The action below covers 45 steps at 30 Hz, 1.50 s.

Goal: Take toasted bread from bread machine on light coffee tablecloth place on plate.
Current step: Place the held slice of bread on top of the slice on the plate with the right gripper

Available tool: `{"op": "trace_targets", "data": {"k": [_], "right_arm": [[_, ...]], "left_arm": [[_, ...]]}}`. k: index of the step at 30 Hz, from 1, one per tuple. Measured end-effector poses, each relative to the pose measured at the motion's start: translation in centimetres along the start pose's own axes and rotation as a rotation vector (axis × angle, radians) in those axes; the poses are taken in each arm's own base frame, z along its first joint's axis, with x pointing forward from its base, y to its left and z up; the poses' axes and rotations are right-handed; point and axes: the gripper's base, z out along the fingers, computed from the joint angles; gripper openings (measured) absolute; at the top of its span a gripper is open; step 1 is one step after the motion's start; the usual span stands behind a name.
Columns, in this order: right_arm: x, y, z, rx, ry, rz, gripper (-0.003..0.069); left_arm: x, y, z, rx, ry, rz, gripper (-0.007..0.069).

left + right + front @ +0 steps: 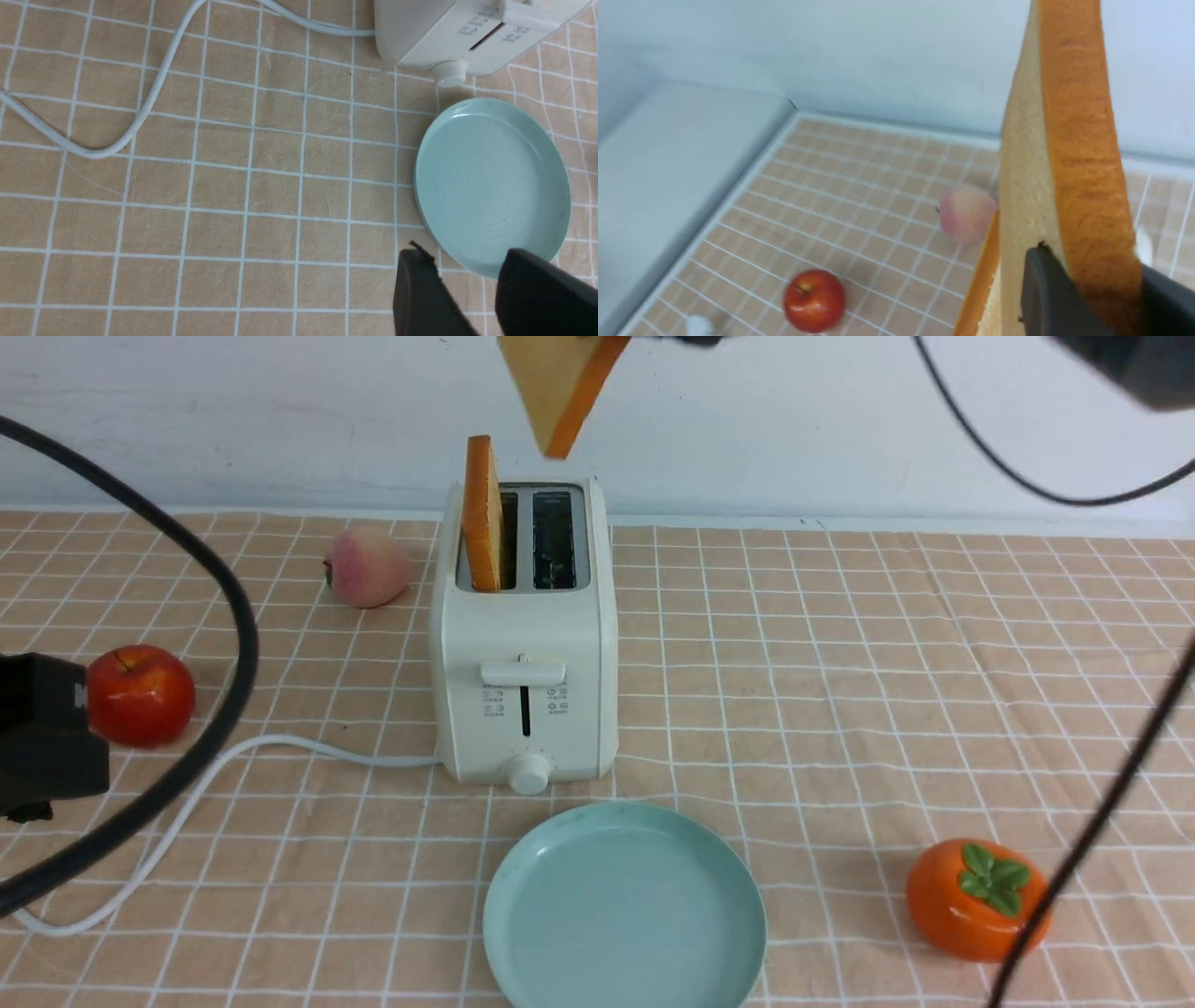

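I've got the right gripper (1092, 261) up high, far centre, jaws clamped on a toast slice (1064, 140). I see the left gripper (465, 254) raised well above the table on the near left, jaws partly apart, empty.

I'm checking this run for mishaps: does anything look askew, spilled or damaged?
Nothing spilled or damaged. The lifted toast slice hangs tilted, one corner down, above the toaster, pinched by the right end effector. The other slice stands on edge in the toaster's left slot.

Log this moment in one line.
right gripper: shut on held toast, above toaster | left gripper: open, empty | other toast: in left slot | plate: bare
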Motion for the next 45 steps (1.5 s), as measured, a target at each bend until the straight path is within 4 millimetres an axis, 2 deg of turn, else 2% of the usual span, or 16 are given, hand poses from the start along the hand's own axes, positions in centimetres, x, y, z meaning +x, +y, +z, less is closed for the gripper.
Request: {"op": "trace_targets", "data": {"k": [1, 3, 4, 6, 10, 11, 13, 18, 22, 27, 29, 32, 36, 41, 43, 45], "right_arm": [[-0.4, 0.4, -1.1, -0.003, 0.001, -0.012, 0.0114], [-1.8, 1.7, -5.2, -0.003, 0.003, -0.068, 0.0114], [-1.7, 1.7, -5.2, -0.002, 0.013, -0.07, 0.0114], [-2.0, 2.6, -9.0, 0.017, 0.07, -0.115, 0.0114], [-0.8, 3.0, -11.5, 0.021, 0.165, -0.112, 0.0114], [0.6, 2.8, -11.8, 0.007, 0.232, -0.083, 0.0114], [2.1, 2.5, -11.3, -0.007, 0.29, -0.048, 0.0114], [12.1, 0.0, -7.7, -0.061, 0.549, 0.221, 0.0114], [19.1, -2.0, -5.5, -0.047, 0.619, 0.472, 0.0114], [24.4, -4.4, -3.7, 0.022, 0.59, 0.638, 0.0114], [25.4, -4.8, -3.1, 0.02, 0.586, 0.63, 0.0118], [25.8, -4.9, -2.4, -0.019, 0.579, 0.605, 0.0161], [25.7, -4.9, -2.3, -0.063, 0.56, 0.472, 0.0328], [25.1, -5.3, -2.8, -0.071, 0.524, 0.221, 0.0611], [24.3, -5.5, -3.4, -0.069, 0.505, 0.131, 0.0662], [23.5, -5.7, -3.9, -0.064, 0.493, 0.08, 0.0671]], "left_arm": [[0.0, 0.0, 0.0, 0.001, -0.002, 0.0, 0.0238], [-0.1, 0.0, 0.0, 0.004, -0.012, 0.0, 0.0238], [-0.1, 0.0, 0.0, 0.005, -0.013, 0.0, 0.0238], [-0.2, -0.1, 0.0, 0.006, -0.019, 0.0, 0.0239], [-0.2, -0.1, 0.0, 0.008, -0.022, 0.0, 0.0239], [-0.2, -0.1, 0.0, 0.008, -0.023, 0.0, 0.0239], [-0.2, -0.1, 0.0, 0.008, -0.024, 0.0, 0.0239], [-0.3, -0.1, 0.0, 0.01, -0.03, 0.0, 0.0239], [-0.3, -0.1, 0.0, 0.012, -0.036, 0.0, 0.0239], [-0.3, -0.1, 0.0, 0.013, -0.036, 0.0, 0.0239], [-0.3, -0.1, 0.0, 0.013, -0.036, 0.0, 0.0239], [-0.3, -0.1, 0.0, 0.015, -0.035, -0.002, 0.0238], [-0.3, -0.2, 0.0, 0.022, -0.032, -0.006, 0.0238], [-0.2, -0.4, 0.0, 0.04, -0.026, -0.016, 0.0238], [-0.2, -0.4, 0.0, 0.041, -0.025, -0.017, 0.0238], [-0.2, -0.4, 0.0, 0.043, -0.024, -0.019, 0.0238]]}}
